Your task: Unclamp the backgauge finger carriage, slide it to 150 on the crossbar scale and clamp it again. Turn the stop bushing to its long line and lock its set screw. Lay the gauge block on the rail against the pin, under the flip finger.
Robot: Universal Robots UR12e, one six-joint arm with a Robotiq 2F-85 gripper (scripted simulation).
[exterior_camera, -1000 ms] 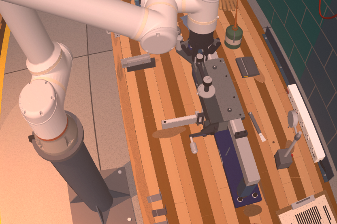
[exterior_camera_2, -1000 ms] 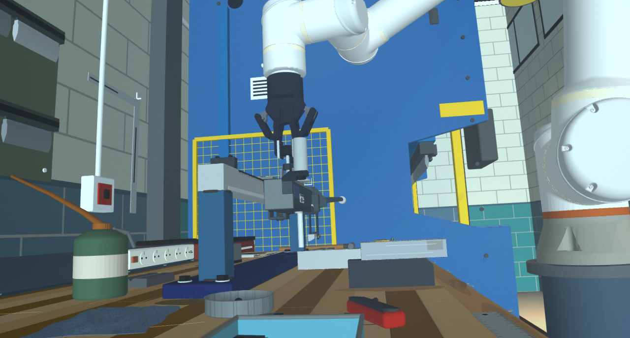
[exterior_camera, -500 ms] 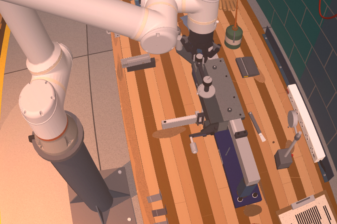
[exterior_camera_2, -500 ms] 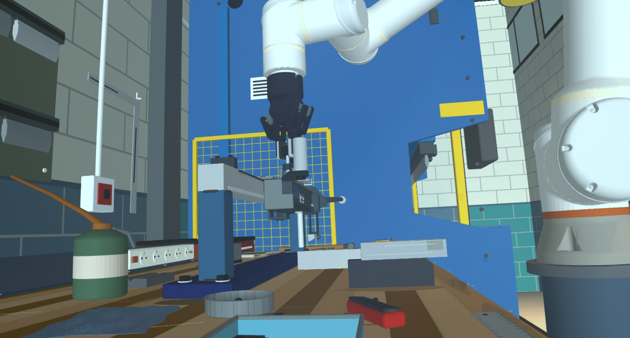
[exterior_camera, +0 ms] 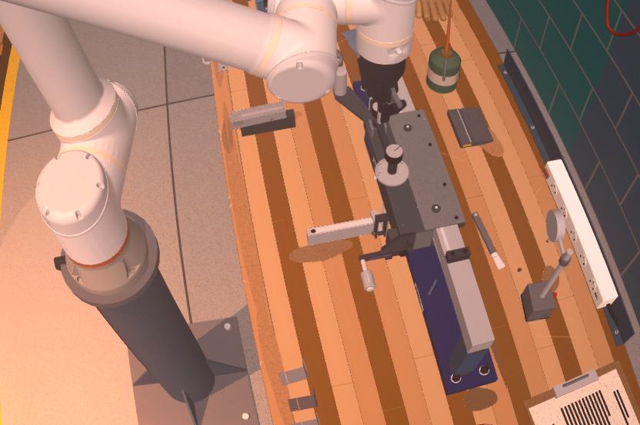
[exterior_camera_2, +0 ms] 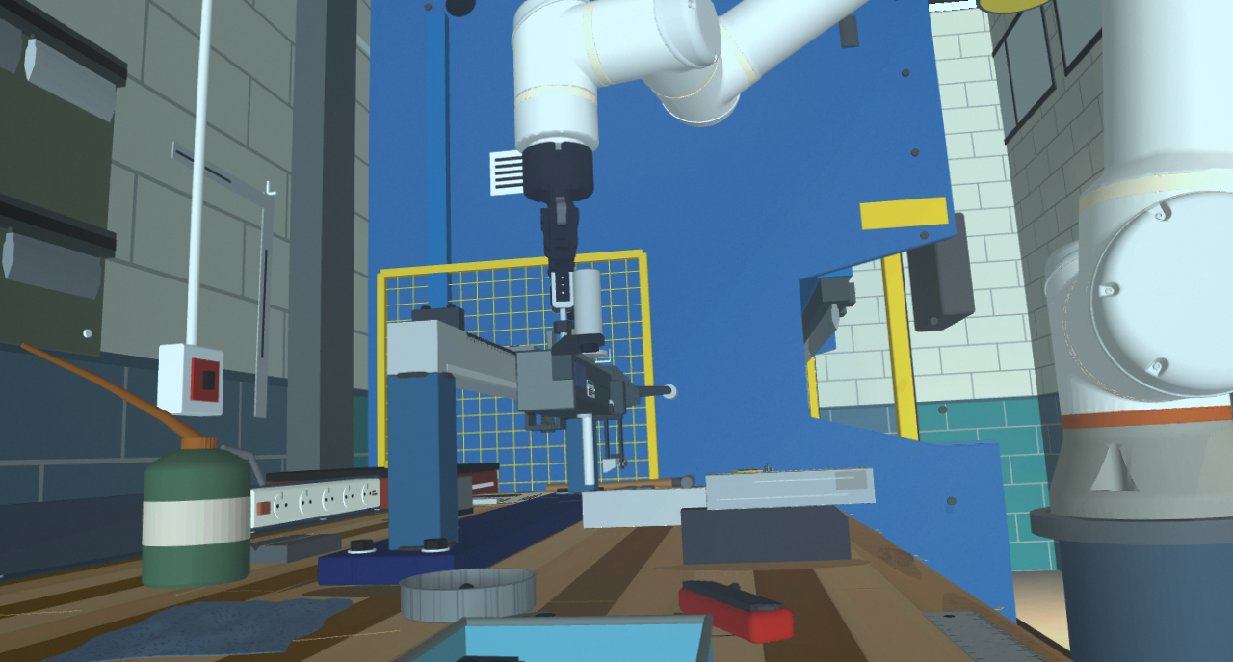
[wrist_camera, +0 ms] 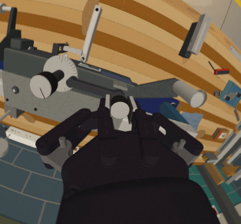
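The grey backgauge carriage (exterior_camera: 420, 172) sits on the crossbar (exterior_camera: 462, 286), with a dial and knurled knob (exterior_camera: 394, 158) on its near side. At its far end a small round-topped knob (wrist_camera: 119, 109) stands upright, and that knob is gripped by my closed gripper (exterior_camera: 384, 111), which comes down on it from above. Beside it a long lever with a pale cylindrical handle (wrist_camera: 190, 93) sticks out from the carriage end. The flip finger (exterior_camera: 341, 231) points out from the carriage's near end, and another lever with a pale grip (exterior_camera: 368, 276) hangs below it. A pale gauge block (exterior_camera: 258, 115) rests on a dark block at the bench's left.
A blue press frame (exterior_camera_2: 690, 270) and yellow mesh guard (exterior_camera_2: 517, 313) stand behind the fixture. A green oil can (exterior_camera: 443, 69), dark pad (exterior_camera: 469, 127), pen (exterior_camera: 487, 240), power strip (exterior_camera: 581, 232) and dial indicator stand (exterior_camera: 543, 286) lie right of the carriage. A round parts dish and red folding hex-key set lie nearer.
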